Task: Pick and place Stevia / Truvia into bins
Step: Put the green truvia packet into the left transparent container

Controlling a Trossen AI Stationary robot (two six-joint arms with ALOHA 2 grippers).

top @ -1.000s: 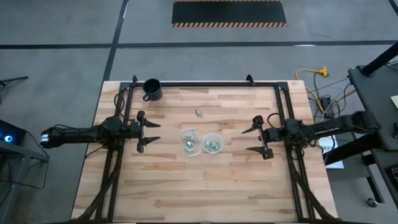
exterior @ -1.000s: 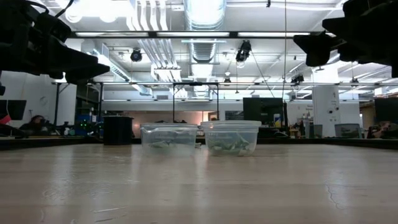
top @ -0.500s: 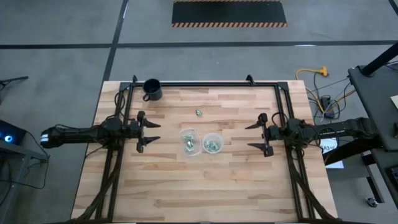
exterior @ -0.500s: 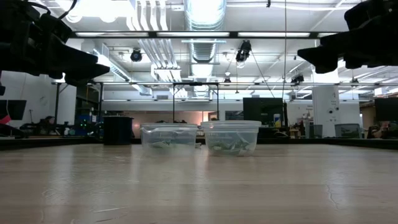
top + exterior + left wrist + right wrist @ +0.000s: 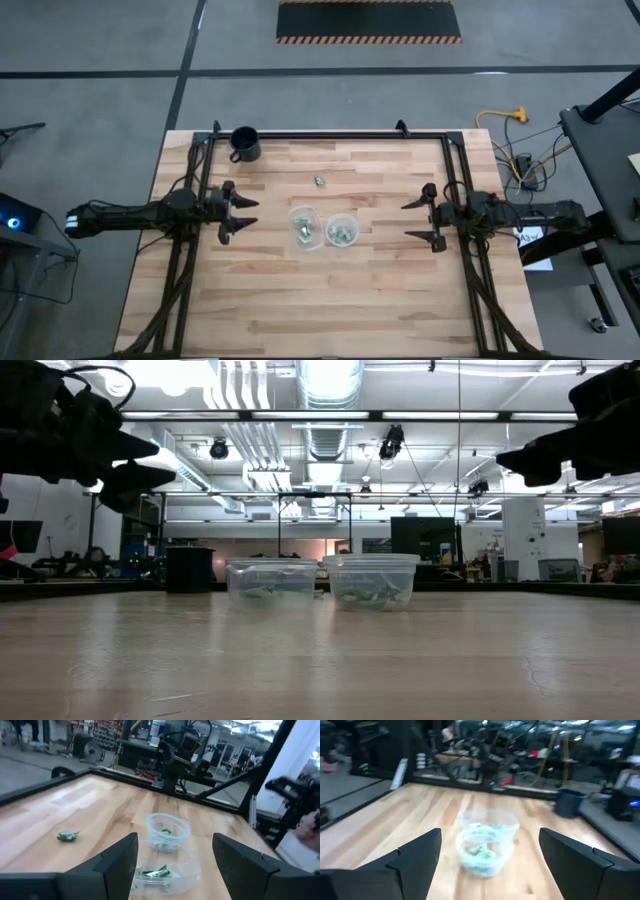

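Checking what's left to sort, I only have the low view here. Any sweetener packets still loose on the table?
Observer: One. A green packet lies on the wood, behind the two clear bins, toward the black mug.
Operator: Is either gripper holding anything?
Observer: No. The left gripper is open and empty, off to the left of the bins.
Operator: And the right one?
Observer: The right gripper is open too, empty, out to the right of the bins.
Operator: Both bins filled?
Observer: Each has green packets inside, seen from above.
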